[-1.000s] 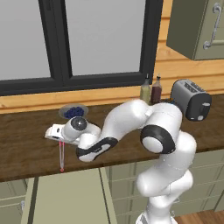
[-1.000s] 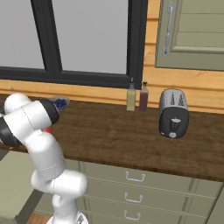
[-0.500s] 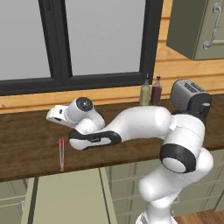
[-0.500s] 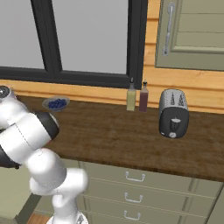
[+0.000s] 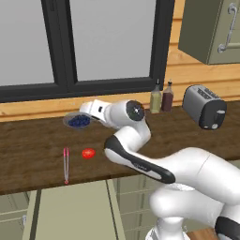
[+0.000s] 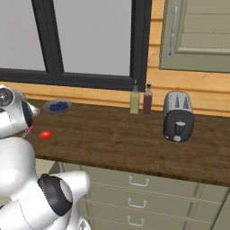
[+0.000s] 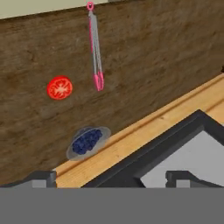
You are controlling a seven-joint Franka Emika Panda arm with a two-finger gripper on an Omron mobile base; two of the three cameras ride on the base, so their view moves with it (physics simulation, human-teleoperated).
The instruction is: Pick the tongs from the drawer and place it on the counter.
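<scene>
The tongs (image 5: 66,165) lay flat on the dark wood surface (image 5: 28,150), right near its front edge, pink tips toward the window and the looped end pointing out at the drawer (image 5: 75,211). And the drawer stood pulled out below that edge, pale and bare inside. Just beside the tongs sat the small red tomato (image 5: 88,153), apart from them, not touching. From the hand camera the tongs (image 7: 95,48) ran slim and straight across the grain, the tomato (image 7: 60,88) off to one side and the little bowl of blueberries (image 7: 87,141) up against the light wooden ledge.

The tool (image 5: 89,108) was raised well clear of the tongs, up over the blueberry bowl (image 5: 78,121) by the window frame. Its two dark fingertips (image 7: 43,177) stood wide apart at the bottom of the hand camera, nothing between them: released, no question.

Off to the right, two bottles (image 6: 140,99) stood side by side at the back ledge, and the toaster (image 6: 178,116) sat further along. Below the surface, narrow drawers with bar handles (image 6: 139,181) showed shut.
</scene>
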